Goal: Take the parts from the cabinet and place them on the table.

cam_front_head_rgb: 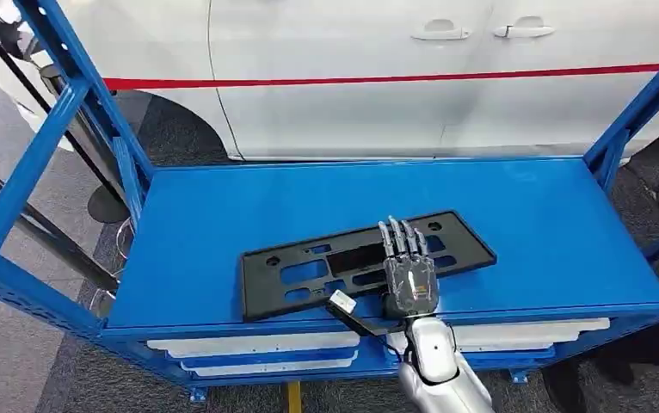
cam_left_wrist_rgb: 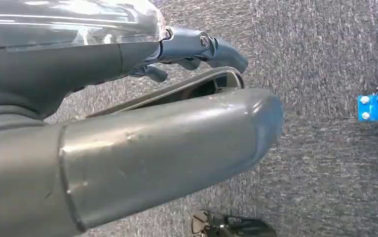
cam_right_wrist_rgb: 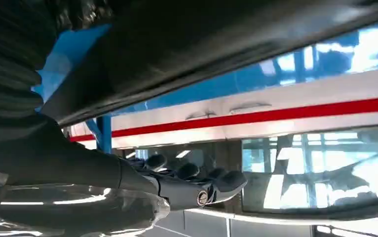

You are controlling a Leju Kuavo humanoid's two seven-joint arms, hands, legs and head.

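Observation:
A flat black plastic part (cam_front_head_rgb: 309,271) with several cut-outs lies slanted on the blue cabinet shelf (cam_front_head_rgb: 223,215), its near edge at the shelf's front lip. My right hand (cam_front_head_rgb: 409,271) is held over the part's right half with its fingers (cam_front_head_rgb: 399,239) stretched flat and pointing away from me. Its thumb is hidden from the head view. In the right wrist view the dark fingers (cam_right_wrist_rgb: 192,180) stretch out in the air in front of the car, with a blurred dark band above them. A black bracket with a white end (cam_front_head_rgb: 341,301) sits on my right wrist. My left hand (cam_left_wrist_rgb: 197,47) hangs over grey carpet and holds nothing.
A white car (cam_front_head_rgb: 395,77) with a red stripe stands right behind the cabinet. Blue uprights (cam_front_head_rgb: 68,129) frame the shelf on both sides. White parts (cam_front_head_rgb: 257,344) lie on the lower shelves. A blue cabinet foot (cam_left_wrist_rgb: 377,103) stands on the carpet.

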